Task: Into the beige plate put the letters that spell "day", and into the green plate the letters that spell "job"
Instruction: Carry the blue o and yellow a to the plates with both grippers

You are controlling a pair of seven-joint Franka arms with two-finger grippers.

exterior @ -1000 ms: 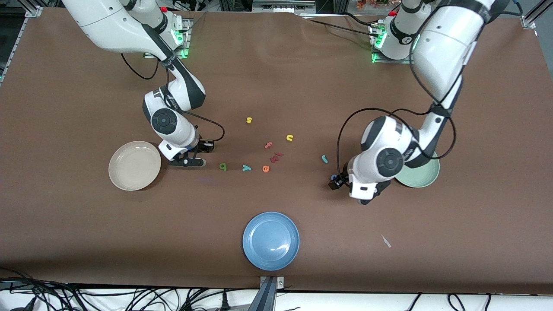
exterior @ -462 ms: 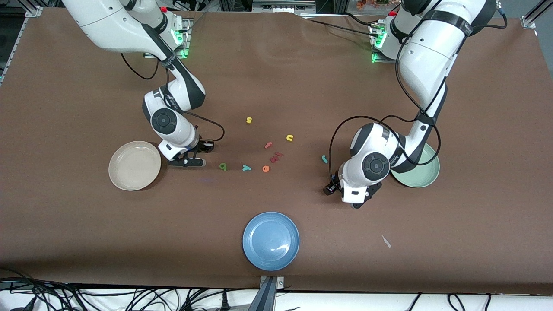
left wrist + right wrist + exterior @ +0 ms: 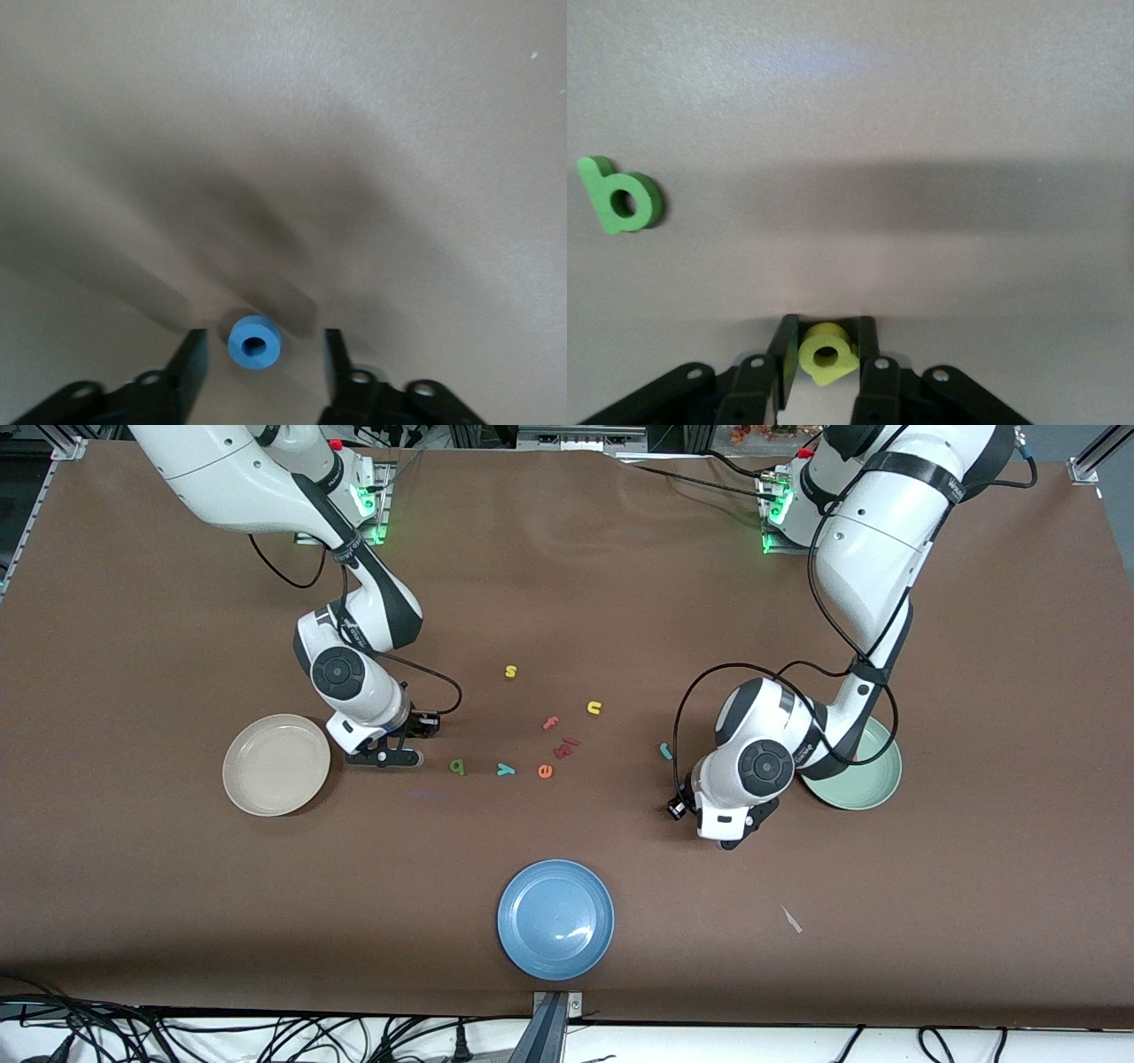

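My right gripper [image 3: 827, 326] is shut on the yellow d [image 3: 826, 354], low over the table beside the beige plate [image 3: 276, 765]; from the front, that gripper [image 3: 383, 757] hides the d. The green b [image 3: 457, 766] [image 3: 618, 197] and teal y [image 3: 505, 769] lie close by. My left gripper [image 3: 263, 336] is open around the blue o [image 3: 255, 342], a gap showing on each side. In the front view this gripper [image 3: 719, 831] covers the o, next to the green plate [image 3: 873, 790]. The teal j [image 3: 664, 751] and red b [image 3: 563, 749] lie on the table.
An orange e [image 3: 545, 771], a pink f [image 3: 551, 723], a yellow u [image 3: 594, 708] and a yellow s [image 3: 510, 671] lie mid-table. A blue plate [image 3: 555, 919] sits nearest the front camera. A small white scrap [image 3: 791, 919] lies toward the left arm's end.
The left hand has shifted toward the right arm's end of the table, covering the blue o, and its fingers have drawn closer together. The right arm has hardly moved.
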